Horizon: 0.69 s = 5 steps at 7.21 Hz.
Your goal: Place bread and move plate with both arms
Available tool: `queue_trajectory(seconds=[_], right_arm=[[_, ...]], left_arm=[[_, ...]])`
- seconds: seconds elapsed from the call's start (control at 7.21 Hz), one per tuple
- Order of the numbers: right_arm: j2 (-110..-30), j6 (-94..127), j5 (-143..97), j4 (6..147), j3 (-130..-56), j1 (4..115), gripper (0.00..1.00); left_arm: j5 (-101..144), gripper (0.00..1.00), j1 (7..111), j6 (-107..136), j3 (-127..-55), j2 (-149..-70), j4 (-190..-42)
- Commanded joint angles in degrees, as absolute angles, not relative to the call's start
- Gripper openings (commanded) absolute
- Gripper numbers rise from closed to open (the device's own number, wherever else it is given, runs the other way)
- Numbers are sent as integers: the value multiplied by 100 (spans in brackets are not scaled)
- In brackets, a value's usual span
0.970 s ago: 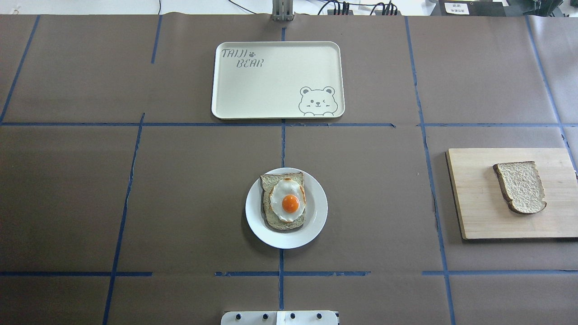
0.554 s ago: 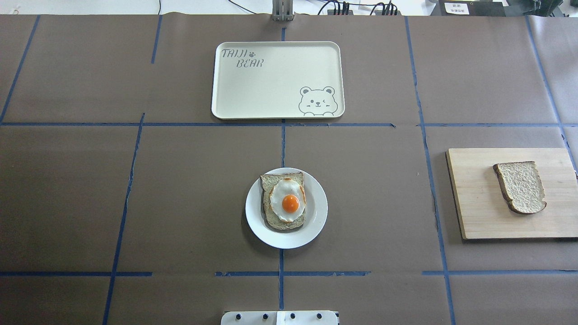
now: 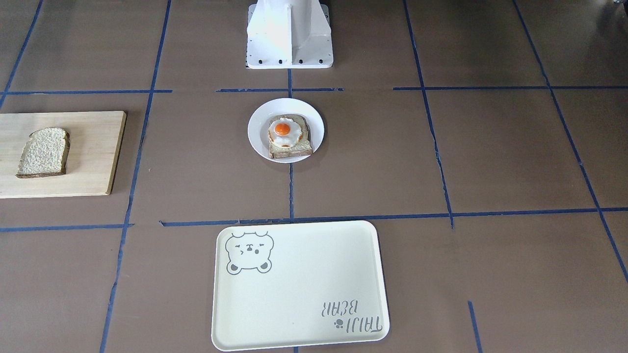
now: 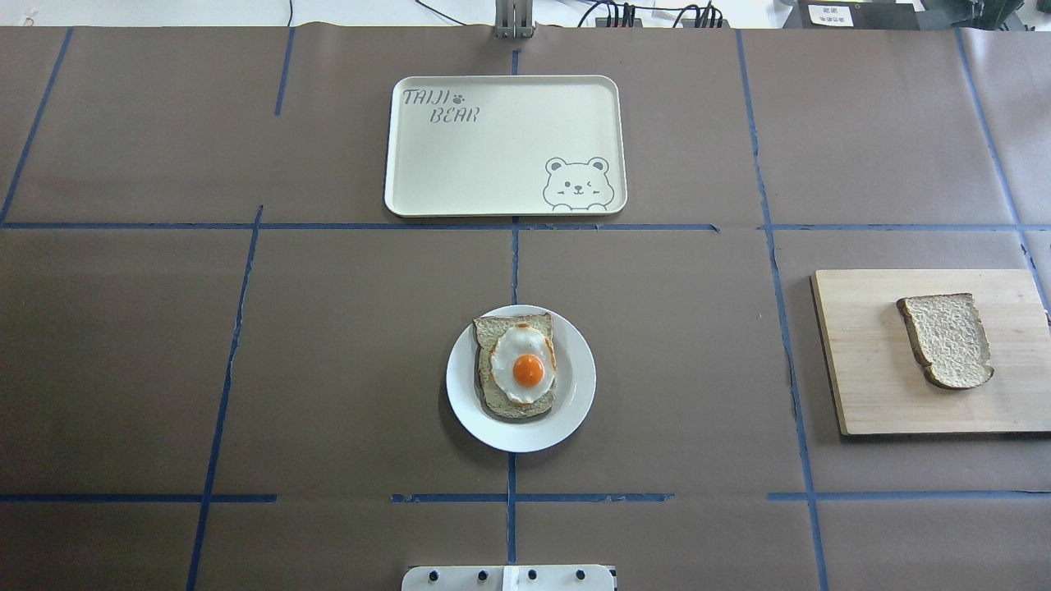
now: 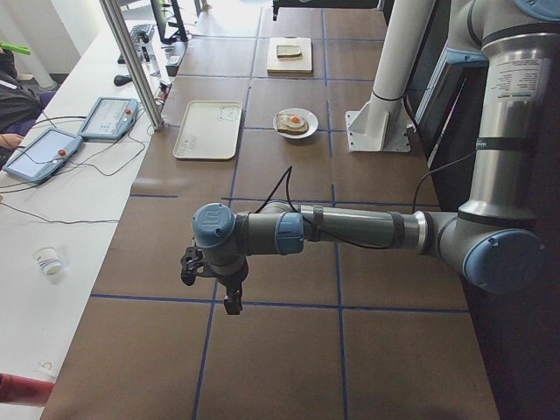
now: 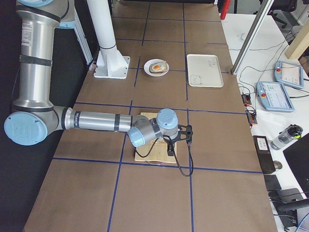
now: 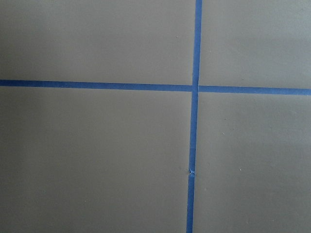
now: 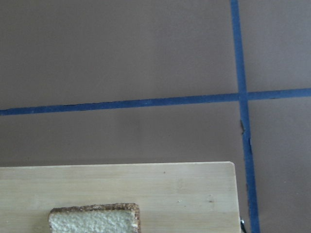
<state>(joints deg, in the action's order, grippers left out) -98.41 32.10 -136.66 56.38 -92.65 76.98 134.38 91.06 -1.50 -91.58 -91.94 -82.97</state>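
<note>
Bread (image 4: 946, 338) lies flat on the board (image 4: 862, 394) at the table's right end. The right gripper (image 6: 179, 140) hangs above that board. The plate (image 4: 577, 408) sits mid-table, and the left gripper (image 5: 210, 284) hovers well apart. Both grips are parted.

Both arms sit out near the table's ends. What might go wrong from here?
1. The bread lies flat on the wooden board; a grip from above may push it along or crush it.
2. The plate is much wider than its egg toast, but bread set on the egg may slide off.
3. Lifted from two sides, the plate could tilt and spill.
</note>
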Motion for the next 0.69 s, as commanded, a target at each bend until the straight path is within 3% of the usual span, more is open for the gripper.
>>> queue_trajectory(seconds=[0.0, 0.28, 0.55], right_arm=[[-9975, 3717, -13449, 5203, -9264, 7051, 100], [-9967, 4119, -13236, 5186, -9272, 6646, 99], [-9958, 4280, -13219, 5186, -9281, 6443, 74]], left_arm=[[13438, 100, 9105, -149, -9158, -9193, -8297], [13438, 100, 9105, -149, -9158, -9193, -8297], [13438, 100, 9105, -158, -9150, -9193, -8297]])
